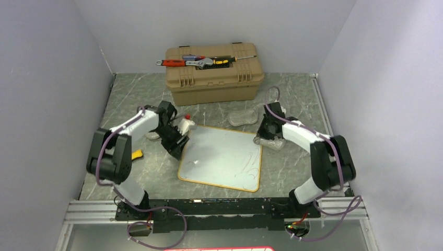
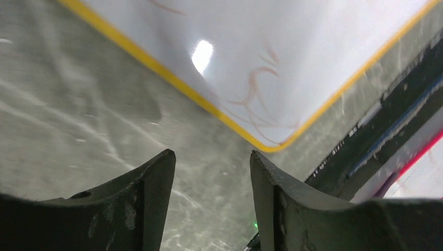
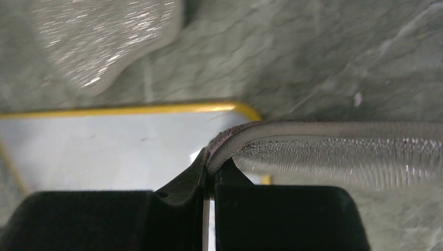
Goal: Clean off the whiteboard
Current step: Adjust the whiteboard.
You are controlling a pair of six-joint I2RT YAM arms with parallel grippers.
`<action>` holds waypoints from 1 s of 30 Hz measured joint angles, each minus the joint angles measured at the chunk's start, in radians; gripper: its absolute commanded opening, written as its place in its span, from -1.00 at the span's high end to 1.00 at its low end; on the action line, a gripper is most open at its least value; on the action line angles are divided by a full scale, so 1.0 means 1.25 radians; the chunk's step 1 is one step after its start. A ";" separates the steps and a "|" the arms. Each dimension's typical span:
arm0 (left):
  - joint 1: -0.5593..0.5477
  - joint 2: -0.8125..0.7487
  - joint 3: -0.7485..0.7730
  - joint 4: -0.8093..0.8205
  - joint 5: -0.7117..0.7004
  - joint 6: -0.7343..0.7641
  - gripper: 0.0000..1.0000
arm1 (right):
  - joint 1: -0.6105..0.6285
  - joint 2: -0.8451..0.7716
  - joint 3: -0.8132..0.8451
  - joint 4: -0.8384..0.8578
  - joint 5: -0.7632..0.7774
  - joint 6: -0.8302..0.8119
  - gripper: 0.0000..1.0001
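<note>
Board (image 1: 222,157): centre frame, flat on table (image 1: 292,94); prob. stiff, light, slippery, so brace at rim. L pincer (image 2: 211,154) apart, empty. R pincer (image 3: 209,170) clamped on cloth (image 3: 339,151) at upper-right corner.

- Tan toolbox (image 1: 211,81), lid closed, at the far side of the grey marbled surface (image 1: 292,99).
- Hand tools (image 1: 201,62) lying on its lid.
- Small yellow object (image 1: 137,154) on the surface, left side.

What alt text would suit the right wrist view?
The right gripper pinches the edge of a grey textured pad at the yellow-rimmed corner of the whiteboard. A second similar pad lies on the marbled grey table beyond the board.
</note>
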 measured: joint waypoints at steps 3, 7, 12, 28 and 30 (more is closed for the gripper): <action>-0.058 -0.096 -0.092 -0.003 -0.012 0.028 -0.33 | -0.021 0.092 0.035 -0.012 0.020 -0.020 1.00; -0.167 -0.161 -0.214 0.024 -0.066 0.045 -0.31 | -0.031 0.140 0.076 -0.028 0.027 -0.035 1.00; -0.204 -0.154 -0.243 0.049 -0.138 0.043 -0.25 | -0.067 0.146 0.086 -0.028 0.002 -0.040 1.00; -0.239 -0.133 -0.241 0.081 -0.226 -0.002 -0.17 | -0.093 0.249 0.170 0.000 0.008 -0.073 1.00; -0.240 -0.119 -0.230 0.091 -0.254 -0.015 -0.15 | -0.074 0.223 0.124 0.045 0.022 -0.069 1.00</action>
